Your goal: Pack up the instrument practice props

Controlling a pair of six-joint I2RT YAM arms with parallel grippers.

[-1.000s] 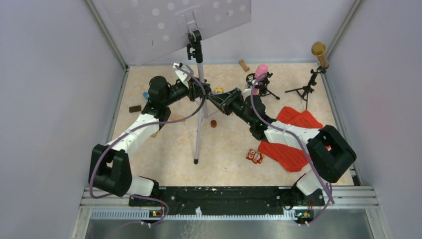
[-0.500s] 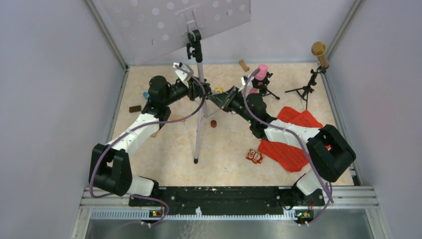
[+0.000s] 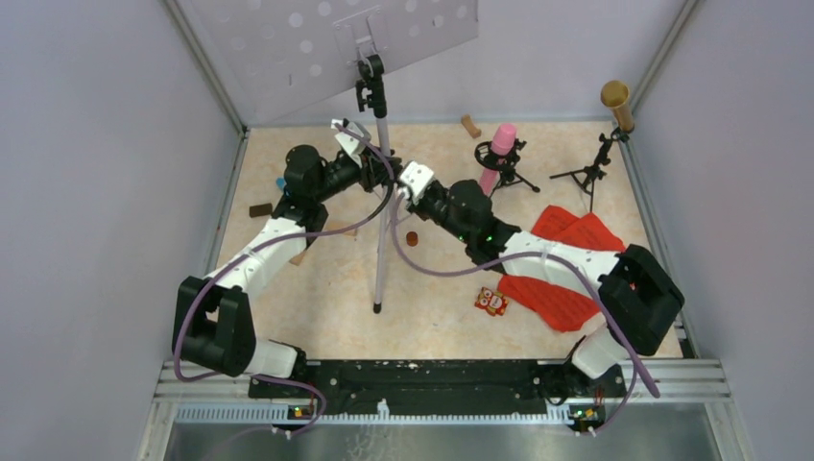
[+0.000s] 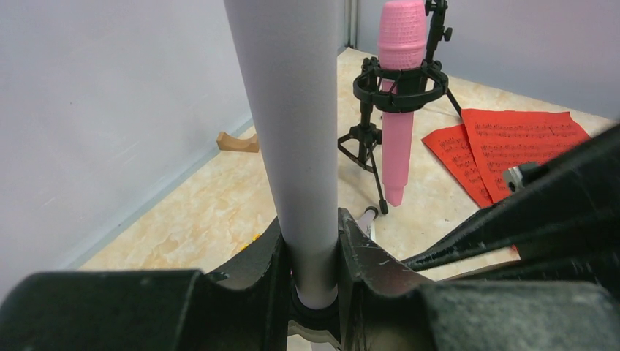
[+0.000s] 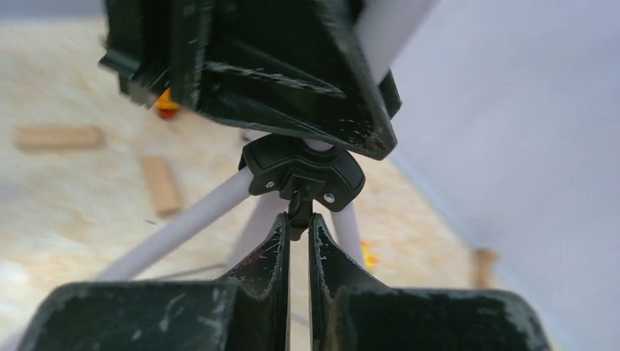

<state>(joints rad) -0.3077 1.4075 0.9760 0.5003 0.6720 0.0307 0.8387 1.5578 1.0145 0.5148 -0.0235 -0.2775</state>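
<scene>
While the grey hole-punched tray (image 3: 288, 48) fills the upper left of the overhead view, the frame cuts off its top edge. It sits atop the silver pole (image 3: 382, 240), which stands upright at centre left.

The left gripper (image 3: 370, 171) reaches in from the left. Its wrist view shows the fingers (image 4: 270, 256) clamped narrowly on either side of that pole, whose upper length runs out of frame.

Right of the pole, the right gripper (image 5: 298, 227) has its jaws nearly together, pinching a small black stub (image 5: 298, 208) under the tripod hub (image 5: 303, 172). The legs below it are blurred.

Further right, the pink microphone (image 3: 499, 149) stands in its black tripod (image 4: 365, 142). The right arm partly covers the red pages (image 3: 562, 269) at lower right; they carry printed staves too small to read.

At the upper right, the gold microphone (image 3: 615, 101) tops a second tripod (image 3: 587, 175).

A small orange packet (image 3: 491, 302) lies at lower centre, its printing illegible.
</scene>
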